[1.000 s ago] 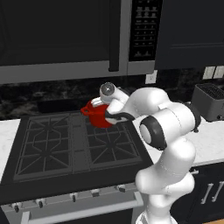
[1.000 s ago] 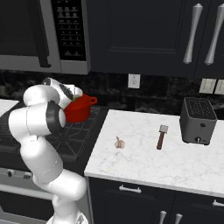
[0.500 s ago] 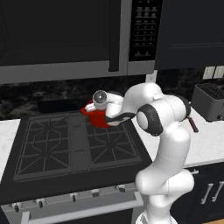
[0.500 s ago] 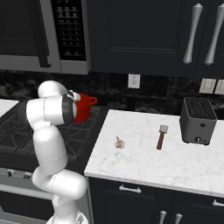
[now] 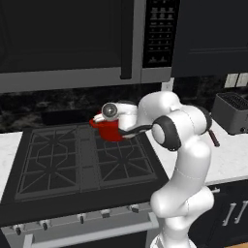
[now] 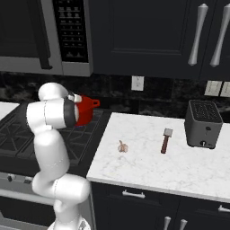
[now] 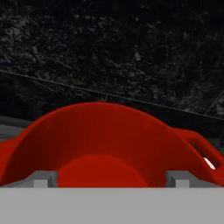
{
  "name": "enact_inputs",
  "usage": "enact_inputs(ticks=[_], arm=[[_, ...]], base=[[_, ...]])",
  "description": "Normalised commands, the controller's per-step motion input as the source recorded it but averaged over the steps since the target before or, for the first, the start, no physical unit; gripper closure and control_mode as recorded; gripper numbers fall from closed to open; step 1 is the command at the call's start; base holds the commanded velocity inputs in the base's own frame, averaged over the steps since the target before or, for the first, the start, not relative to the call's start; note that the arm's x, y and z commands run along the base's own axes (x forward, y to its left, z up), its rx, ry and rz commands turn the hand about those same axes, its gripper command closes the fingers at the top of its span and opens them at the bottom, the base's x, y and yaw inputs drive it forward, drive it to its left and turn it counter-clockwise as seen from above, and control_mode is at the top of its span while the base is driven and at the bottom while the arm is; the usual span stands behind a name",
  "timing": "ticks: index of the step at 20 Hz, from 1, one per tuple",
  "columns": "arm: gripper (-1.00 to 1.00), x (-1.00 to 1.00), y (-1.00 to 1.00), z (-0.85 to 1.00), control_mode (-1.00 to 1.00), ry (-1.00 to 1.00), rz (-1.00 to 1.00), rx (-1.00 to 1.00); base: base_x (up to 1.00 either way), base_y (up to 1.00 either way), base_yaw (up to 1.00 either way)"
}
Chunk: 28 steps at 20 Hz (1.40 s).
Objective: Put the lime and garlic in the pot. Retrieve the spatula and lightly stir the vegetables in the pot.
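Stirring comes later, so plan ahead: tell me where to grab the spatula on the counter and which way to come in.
Grip the spatula on its dark handle, near the middle, coming straight down from above. It lies flat on the white counter, so only a top-down pinch across the narrow handle fits; its pale blade points toward the wall.

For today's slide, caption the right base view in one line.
White arm bends over the red pot on the stove; garlic, spatula and toaster sit on the marble counter.

The pot (image 7: 109,140) looks smooth, glossy red, like enamel; the counter (image 6: 188,166) is polished white marble with grey veins; the backsplash (image 7: 131,52) is dark speckled stone; the toaster (image 6: 203,123) is matt grey metal; the stove grates (image 5: 58,155) are matt black.
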Motion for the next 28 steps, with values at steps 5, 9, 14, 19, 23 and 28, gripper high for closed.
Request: enact_inputs(ticks=[5, 9, 14, 19, 23, 28], arm=[[-1.00, -0.92, -0.15, 0.42, -1.00, -0.01, -0.02, 0.09], [-1.00, -1.00, -0.48, 0.42, -1.00, 0.00, -0.07, 0.13], [-1.00, -0.81, -0.84, 0.27, -1.00, 0.09, -0.11, 0.17], [-1.00, -0.41, -1.00, 0.00, -1.00, 0.21, -0.12, 0.12], [-1.00, 0.00, -1.00, -0.08, -1.00, 0.29, -0.09, 0.09], [-1.00, 0.01, -1.00, -0.37, -1.00, 0.20, -0.02, 0.00]], base=[[0.00, 0.00, 0.00], [0.00, 0.00, 0.00], [0.00, 0.00, 0.00], [0.00, 0.00, 0.00], [0.00, 0.00, 0.00], [0.00, 0.00, 0.00]])
